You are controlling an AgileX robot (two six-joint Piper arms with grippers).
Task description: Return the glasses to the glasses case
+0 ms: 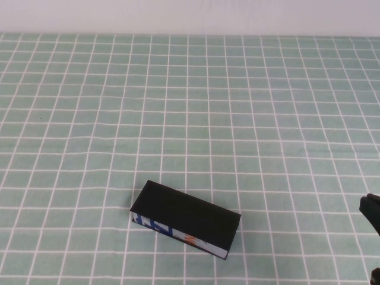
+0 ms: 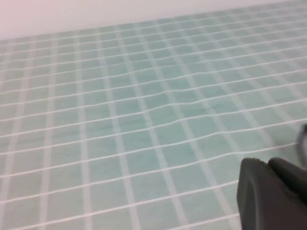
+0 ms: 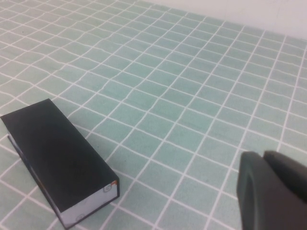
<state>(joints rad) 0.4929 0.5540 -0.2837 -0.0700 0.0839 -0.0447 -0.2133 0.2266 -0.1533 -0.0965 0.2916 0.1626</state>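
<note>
The glasses case (image 1: 187, 217) lies closed on the green checked cloth near the front middle of the table, its white printed side strip (image 1: 178, 233) facing me. The right wrist view shows the case (image 3: 57, 158) too, lid down. The glasses are out of view. My right gripper (image 1: 371, 214) sits at the table's right edge, well to the right of the case; its fingers (image 3: 263, 155) are shut on nothing. My left gripper (image 2: 266, 162) does not appear in the high view. The left wrist view shows it shut over bare cloth, holding nothing.
A green cloth with a white grid (image 1: 190, 107) covers the whole table and runs back to a pale wall (image 1: 190, 15). A slight wrinkle (image 2: 192, 103) crosses the cloth in the left wrist view.
</note>
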